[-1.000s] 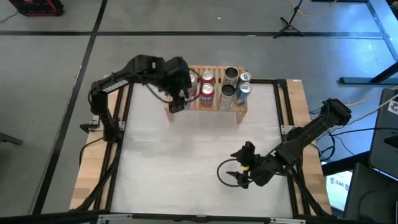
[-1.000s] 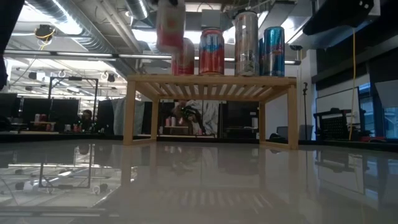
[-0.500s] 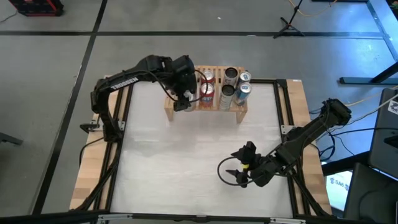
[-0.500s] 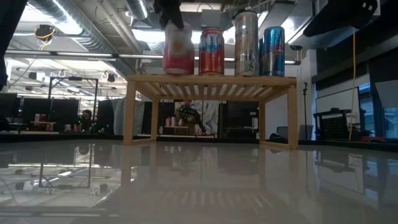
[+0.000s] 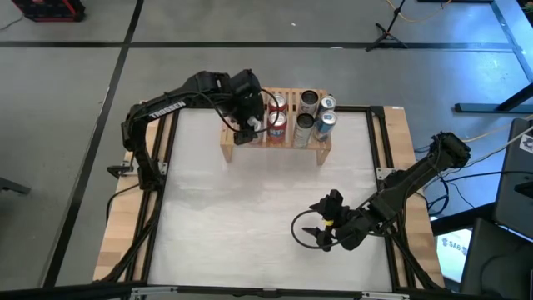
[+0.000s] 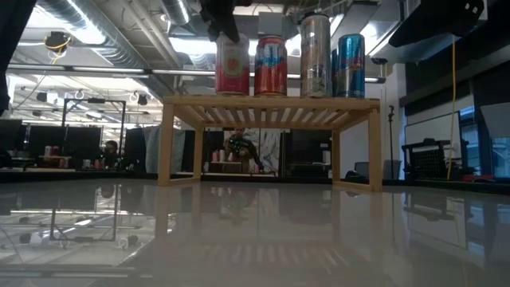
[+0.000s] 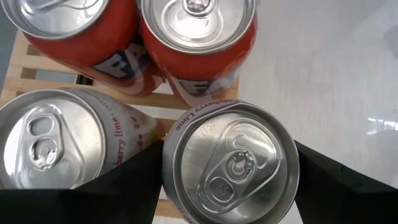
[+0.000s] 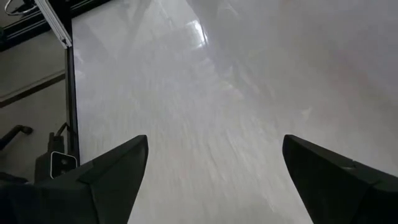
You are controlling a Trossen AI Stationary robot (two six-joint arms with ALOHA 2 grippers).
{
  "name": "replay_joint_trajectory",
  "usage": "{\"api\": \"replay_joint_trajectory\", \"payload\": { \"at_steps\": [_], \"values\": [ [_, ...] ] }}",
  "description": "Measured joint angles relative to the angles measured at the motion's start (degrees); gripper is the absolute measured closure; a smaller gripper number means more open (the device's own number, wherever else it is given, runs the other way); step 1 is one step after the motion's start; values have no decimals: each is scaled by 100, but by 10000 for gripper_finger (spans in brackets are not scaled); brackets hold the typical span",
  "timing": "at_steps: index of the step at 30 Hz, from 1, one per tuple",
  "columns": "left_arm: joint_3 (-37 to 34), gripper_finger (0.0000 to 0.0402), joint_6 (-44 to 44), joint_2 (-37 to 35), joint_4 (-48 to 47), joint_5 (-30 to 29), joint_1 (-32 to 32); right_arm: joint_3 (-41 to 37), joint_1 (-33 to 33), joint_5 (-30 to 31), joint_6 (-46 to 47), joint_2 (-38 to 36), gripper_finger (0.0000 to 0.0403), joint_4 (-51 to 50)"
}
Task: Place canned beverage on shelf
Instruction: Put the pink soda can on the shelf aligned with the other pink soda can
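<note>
One can (image 7: 230, 165) in left claw (image 5: 247, 132) | label "berry lime" | shelf (image 5: 228, 151) | right claw (image 5: 321, 234) released

Dark jointed arms, black cables; left arm (image 5: 166, 107) bears white lettering.

Left arm stretched across to far side, wrist bent down, left tool (image 5: 252, 127) fingers (image 7: 124, 180) clamped around something; right arm folded low, right tool (image 5: 321, 223) fingers (image 8: 106, 171) spread, idle
</note>
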Motion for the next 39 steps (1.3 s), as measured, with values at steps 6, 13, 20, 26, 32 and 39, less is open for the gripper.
{"api": "replay_joint_trajectory", "payload": {
  "at_steps": [6,13,20,26,32,39],
  "values": [
    [0,129,77,0,-7,-19,44,0,2,0,20,0,40,5],
    [0,129,65,2,-3,-35,90,0,2,0,33,0,40,9],
    [0,120,69,4,-4,-37,90,2,2,0,33,0,40,9],
    [0,76,69,9,-13,-42,90,2,2,0,33,0,40,9],
    [0,62,75,9,-11,-70,90,3,2,0,32,0,40,9],
    [1,64,150,-90,33,-403,88,4,2,0,33,0,40,11]
  ]
}}
